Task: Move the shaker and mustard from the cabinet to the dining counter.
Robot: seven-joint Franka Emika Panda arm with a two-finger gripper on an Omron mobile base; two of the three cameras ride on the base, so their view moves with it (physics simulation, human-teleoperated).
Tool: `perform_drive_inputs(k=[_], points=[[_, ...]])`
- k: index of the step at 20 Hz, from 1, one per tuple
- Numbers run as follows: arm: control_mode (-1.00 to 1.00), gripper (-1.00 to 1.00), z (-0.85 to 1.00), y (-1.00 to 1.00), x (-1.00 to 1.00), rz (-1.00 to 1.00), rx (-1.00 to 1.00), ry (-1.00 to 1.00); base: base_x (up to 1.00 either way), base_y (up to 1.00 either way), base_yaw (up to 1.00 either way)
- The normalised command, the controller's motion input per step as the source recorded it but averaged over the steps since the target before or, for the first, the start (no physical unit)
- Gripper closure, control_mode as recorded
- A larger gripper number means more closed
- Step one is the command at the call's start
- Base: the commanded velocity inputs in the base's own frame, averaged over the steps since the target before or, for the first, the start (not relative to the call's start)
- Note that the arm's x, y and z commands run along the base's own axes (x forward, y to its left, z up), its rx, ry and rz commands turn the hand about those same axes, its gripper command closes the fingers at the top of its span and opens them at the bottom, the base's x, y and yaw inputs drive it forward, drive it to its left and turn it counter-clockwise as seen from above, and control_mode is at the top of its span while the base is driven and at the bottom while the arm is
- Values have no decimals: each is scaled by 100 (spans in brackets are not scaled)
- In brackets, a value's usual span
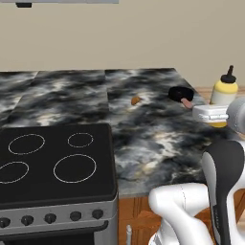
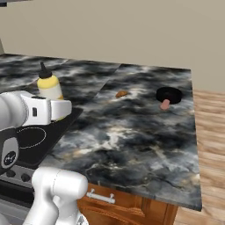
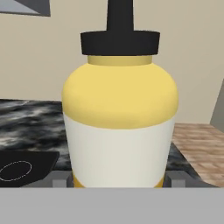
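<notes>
A robot arm carries the mustard (image 3: 120, 113) above the dining counter (image 2: 132, 132), the bottle upright between the gripper (image 3: 119, 180) fingers, which stand fairly wide and clasp its lower body. In the left base view the mustard (image 1: 224, 93) hangs just past the counter's right edge, near the far right corner; from the other side it (image 2: 49, 88) reads as over the slab's stove-side part, so its exact footing cannot be told. It looks lifted clear of the stone, not yet set down.

The risk, as it appears from here: the grip sits low on a tall bottle, so a quick swing or a hard set-down could tip it. If released near the edge, it could drop to the wooden floor (image 2: 211, 127). A careless descent could also nudge the black, pink-handled utensil (image 2: 168, 96) or the small brown bit (image 2: 121, 93) lying toward the counter's far side.

The count: one mustard, one black utensil, one brown bit, one stove (image 1: 52, 162) with four rings at the counter's near left. The shaker's whereabouts cannot be told from here.
</notes>
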Motion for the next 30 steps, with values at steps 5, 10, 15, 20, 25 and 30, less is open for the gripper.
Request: perform_drive_inputs(k=[5, 10, 15, 20, 25, 30], points=[[100, 100, 0, 0, 0, 0, 0, 0, 3, 0, 0], [100, 100, 0, 0, 0, 0, 0, 0, 0, 0, 0], [-100, 100, 0, 0, 0, 0, 0, 1, 0, 0, 0], [-100, 100, -21, -1, 40, 15, 0, 1, 0, 0, 0], [-100, 100, -41, -11, 77, 36, 0, 14, 0, 0, 0], [-100, 100, -42, -13, 90, 40, -1, 24, 0, 0, 0]])
